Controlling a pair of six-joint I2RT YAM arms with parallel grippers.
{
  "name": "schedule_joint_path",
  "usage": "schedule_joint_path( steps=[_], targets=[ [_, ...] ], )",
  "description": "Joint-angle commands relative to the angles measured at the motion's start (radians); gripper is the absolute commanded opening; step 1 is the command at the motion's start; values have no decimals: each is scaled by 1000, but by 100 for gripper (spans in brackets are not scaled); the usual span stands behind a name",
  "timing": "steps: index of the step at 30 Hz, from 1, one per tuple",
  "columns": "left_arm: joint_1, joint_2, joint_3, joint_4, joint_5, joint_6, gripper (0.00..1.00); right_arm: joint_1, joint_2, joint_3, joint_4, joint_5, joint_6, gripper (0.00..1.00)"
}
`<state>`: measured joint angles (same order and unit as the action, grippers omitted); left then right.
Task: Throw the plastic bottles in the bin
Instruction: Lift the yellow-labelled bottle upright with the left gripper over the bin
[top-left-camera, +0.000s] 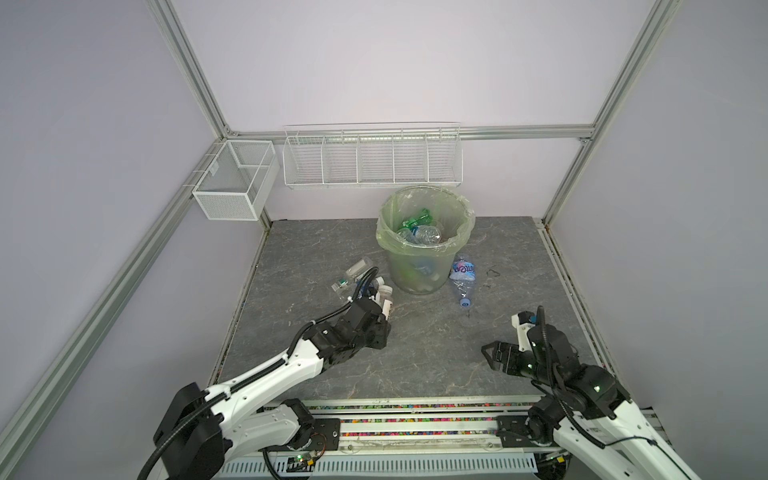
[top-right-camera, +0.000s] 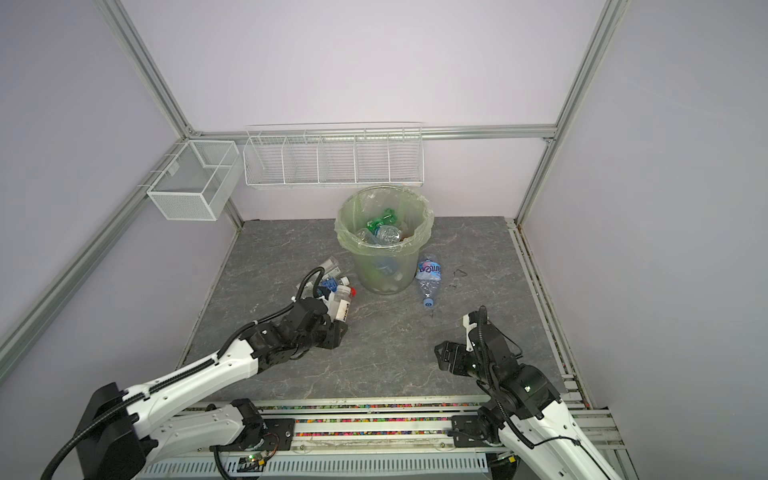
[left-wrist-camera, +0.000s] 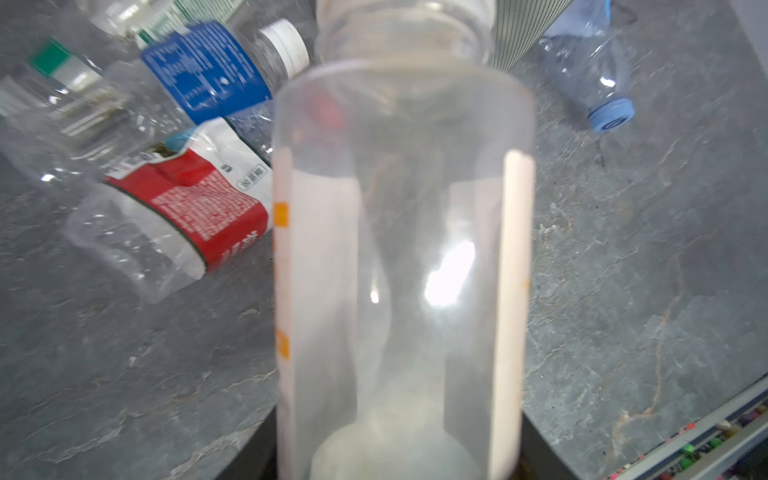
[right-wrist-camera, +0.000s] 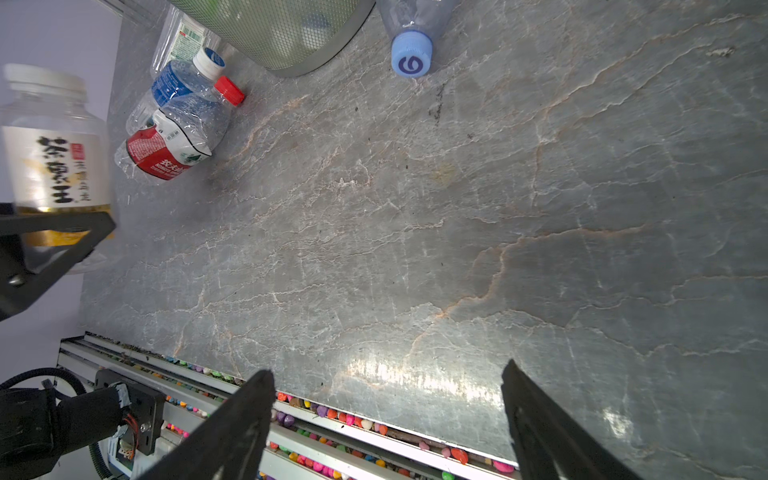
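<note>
My left gripper (top-left-camera: 384, 321) (top-right-camera: 338, 323) is shut on a clear plastic bottle (top-left-camera: 386, 306) (top-right-camera: 343, 306) (left-wrist-camera: 403, 249) (right-wrist-camera: 54, 158) with a white label and white cap, held above the floor left of the bin (top-left-camera: 419, 270) (top-right-camera: 386, 272). Its jaws show on either side of the bottle in the left wrist view. Several bottles (top-left-camera: 419, 228) lie inside the bin. A small pile lies on the floor beside it: a blue-label bottle (left-wrist-camera: 208, 70) (right-wrist-camera: 178, 89), a red-label bottle (left-wrist-camera: 187, 199) (right-wrist-camera: 162, 153) and a green-label bottle (left-wrist-camera: 62, 83). A crushed blue-capped bottle (top-left-camera: 463, 278) (top-right-camera: 429, 274) (right-wrist-camera: 411, 50) lies right of the bin. My right gripper (top-left-camera: 488, 353) (top-right-camera: 440, 353) (right-wrist-camera: 386, 370) stands open and holds nothing, near the front right.
A white wire basket rack (top-left-camera: 372, 160) hangs on the back wall and a mesh box (top-left-camera: 232, 183) on the left frame. A rail with coloured beads (top-left-camera: 415, 405) runs along the front edge. A small dark scrap (top-left-camera: 493, 272) lies right of the crushed bottle.
</note>
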<state>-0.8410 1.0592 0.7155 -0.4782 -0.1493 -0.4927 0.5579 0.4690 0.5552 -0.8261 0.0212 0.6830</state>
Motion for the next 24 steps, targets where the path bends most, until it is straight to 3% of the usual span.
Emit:
schedule_joint_path(
  steps=[1, 12, 24],
  targets=[
    [-5, -107, -3, -69, -50, -29, 38, -3, 12, 15, 3, 0, 22, 88],
    [-5, -370, 34, -84, -71, 1, 36, -3, 24, 18, 13, -14, 36, 88],
    [-6, -431, 138, -44, -67, 89, 35, -2, 8, 7, 10, -15, 53, 88]
  ],
)
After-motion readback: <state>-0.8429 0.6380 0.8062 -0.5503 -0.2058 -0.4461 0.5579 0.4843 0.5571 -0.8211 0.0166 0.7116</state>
